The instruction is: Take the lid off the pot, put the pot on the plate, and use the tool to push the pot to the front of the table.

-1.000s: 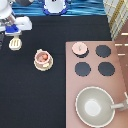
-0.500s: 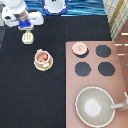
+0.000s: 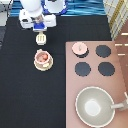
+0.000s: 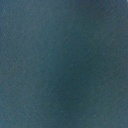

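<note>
Exterior view: found gripper (image 3: 40,31) gripping the tool (image 3: 41,37) just above the pot (image 3: 42,59), already sitting lidless on its plate (image 3: 36,64) for pushing.

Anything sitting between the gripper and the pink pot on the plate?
Yes: in the exterior view the pale cream spatula tool lies between the gripper and the small pink pot on the cream-tan plate.

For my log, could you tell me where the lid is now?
The lid lies on the stove at its upper-left burner, right of the pot; the gripper hovers at upper left.
</note>
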Tool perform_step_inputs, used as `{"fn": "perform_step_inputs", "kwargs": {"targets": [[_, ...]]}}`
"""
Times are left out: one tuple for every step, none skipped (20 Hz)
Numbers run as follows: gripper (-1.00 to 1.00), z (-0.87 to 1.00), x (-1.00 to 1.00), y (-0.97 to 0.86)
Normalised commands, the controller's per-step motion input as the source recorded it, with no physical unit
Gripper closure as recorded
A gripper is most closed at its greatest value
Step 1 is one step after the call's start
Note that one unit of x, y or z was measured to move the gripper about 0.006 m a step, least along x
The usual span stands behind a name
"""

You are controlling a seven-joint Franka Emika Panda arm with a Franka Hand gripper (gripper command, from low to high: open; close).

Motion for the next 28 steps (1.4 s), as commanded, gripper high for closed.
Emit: {"fn": "perform_step_inputs", "kwargs": {"targets": [[1.00,-0.43,-0.84,0.03],[1.00,-0.38,-0.90,0.00],[1.00,-0.40,-0.84,-0.09],[1.00,-0.41,-0.68,-0.17],[1.00,-0.41,-0.54,-0.20],[1.00,-0.41,-0.35,-0.19],[1.00,-0.43,-0.20,-0.21],[1.00,-0.45,-0.12,-0.27],[1.00,-0.48,0.03,-0.27],[1.00,-0.38,0.35,-0.21],[1.00,-0.37,0.60,-0.17],[1.00,-0.35,0.80,-0.09],[1.00,-0.31,0.87,-0.02],[1.00,-0.29,0.89,0.00],[1.00,-0.29,0.91,0.00],[1.00,-0.29,0.92,0.00],[1.00,-0.31,0.93,0.00],[1.00,-0.31,0.93,0.00],[1.00,-0.27,0.95,0.00],[1.00,-0.28,0.95,0.00],[1.00,-0.21,0.97,0.00],[1.00,-0.20,0.97,0.00],[1.00,-0.04,1.00,0.00],[1.00,0.00,1.00,0.00],[1.00,0.00,1.00,0.00],[1.00,0.11,1.00,0.00],[1.00,0.21,1.00,0.00],[1.00,0.31,1.00,0.00]]}}
